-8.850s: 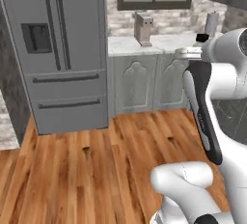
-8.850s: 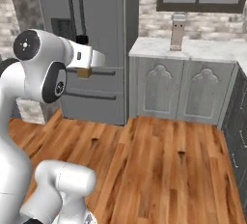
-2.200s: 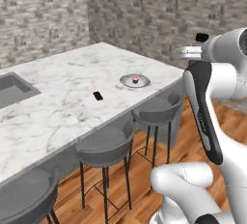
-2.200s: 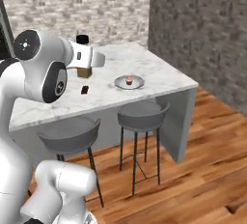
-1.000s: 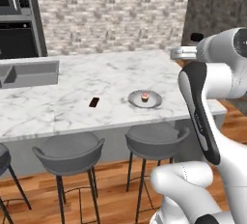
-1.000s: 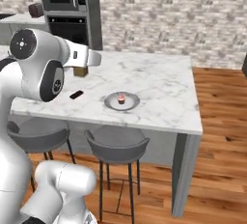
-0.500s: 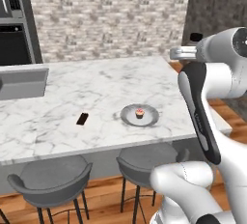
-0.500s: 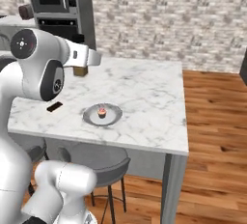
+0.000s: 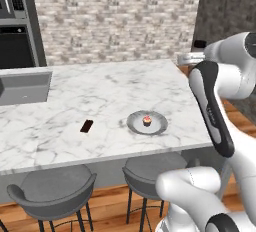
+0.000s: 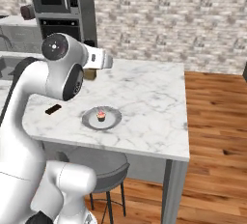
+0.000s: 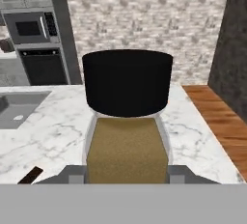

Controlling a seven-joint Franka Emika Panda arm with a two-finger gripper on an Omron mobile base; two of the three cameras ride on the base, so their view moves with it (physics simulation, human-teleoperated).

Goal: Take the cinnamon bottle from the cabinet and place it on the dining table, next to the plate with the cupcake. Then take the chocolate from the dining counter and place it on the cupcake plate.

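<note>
Hand view shows our gripper [image 11: 126, 175] clamped on the bottle [image 11: 127, 117], held high, and since half a second ago the base has hardly moved, with the plate [image 9: 147, 123] and its cupcake [image 9: 147, 121] still on the table before us.
</note>
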